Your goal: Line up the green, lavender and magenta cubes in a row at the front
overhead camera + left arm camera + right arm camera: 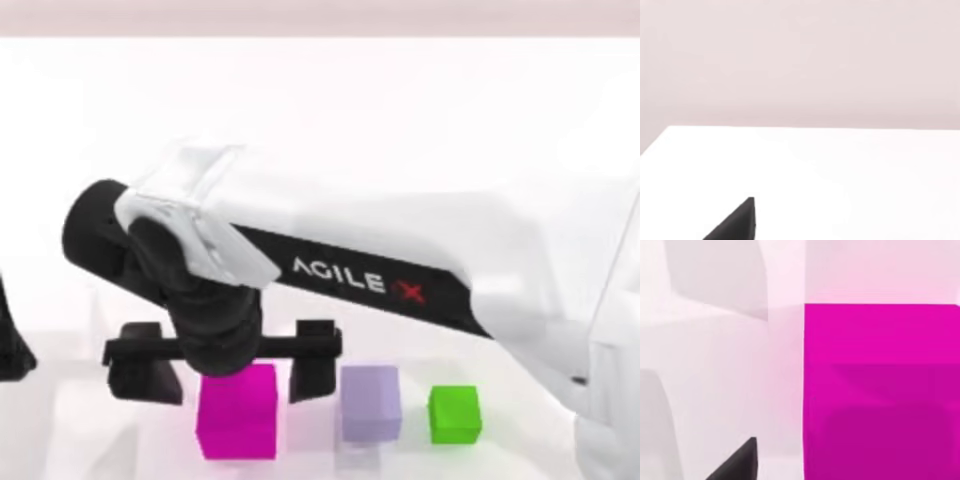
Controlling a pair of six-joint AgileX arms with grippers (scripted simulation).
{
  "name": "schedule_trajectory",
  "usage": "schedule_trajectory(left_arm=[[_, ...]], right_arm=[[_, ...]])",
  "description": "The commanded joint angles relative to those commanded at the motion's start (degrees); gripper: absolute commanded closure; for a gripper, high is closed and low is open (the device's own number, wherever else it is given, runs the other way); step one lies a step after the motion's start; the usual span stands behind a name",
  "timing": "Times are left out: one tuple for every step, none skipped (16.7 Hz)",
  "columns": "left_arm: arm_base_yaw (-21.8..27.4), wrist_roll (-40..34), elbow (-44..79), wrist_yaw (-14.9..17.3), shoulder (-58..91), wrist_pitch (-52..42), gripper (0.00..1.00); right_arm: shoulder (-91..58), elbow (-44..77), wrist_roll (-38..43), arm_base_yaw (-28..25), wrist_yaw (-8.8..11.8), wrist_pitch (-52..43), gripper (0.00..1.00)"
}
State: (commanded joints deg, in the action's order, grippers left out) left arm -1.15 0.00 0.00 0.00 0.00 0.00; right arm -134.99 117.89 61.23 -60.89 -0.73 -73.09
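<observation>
Right arm: reaches from the desk's (420, 120) right side across to the left of centre, near the front edge.
Right tool (225, 375): wide apart, its two black fingers (315, 360) hanging on either side of the magenta cube's back part and clear of it; one finger stands left of the cube, the other between the magenta and lavender cubes.
Magenta cube (238, 415): largest of the three, on the desk at the front edge, left of centre, leftmost in the row; it fills much of the right wrist view (880, 390).
Lavender cube (370, 402): mid-sized, just right of the magenta one with a small gap, near the front edge.
Green cube (454, 413): smallest, right of the lavender one with a smaller gap, near the front edge.
Row: the three cubes lie roughly in line along the front edge, none touching.
Left arm: parked at the desk's left edge; only a dark sliver shows.
Left tool (735, 222): one dark fingertip in the left wrist view over bare desk; cannot tell whether apart or together.
</observation>
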Motion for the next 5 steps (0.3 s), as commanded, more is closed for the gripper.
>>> schedule_trajectory(left_arm=[[0.00,0.00,0.00,0.00,0.00,0.00,0.00],[0.00,0.00,0.00,0.00,0.00,0.00,0.00],[0.00,0.00,0.00,0.00,0.00,0.00,0.00],[0.00,0.00,0.00,0.00,0.00,0.00,0.00],[0.00,0.00,0.00,0.00,0.00,0.00,0.00]], right_arm=[[0.20,1.86,-0.01,-0.07,0.04,-2.22,0.00],[0.44,3.55,-0.03,-0.12,0.07,-4.11,0.00],[0.67,4.83,-0.06,-0.15,0.09,-5.43,0.00],[0.84,5.56,-0.10,-0.15,0.10,-6.15,0.00],[0.88,5.71,-0.11,-0.15,0.10,-6.30,0.00]])
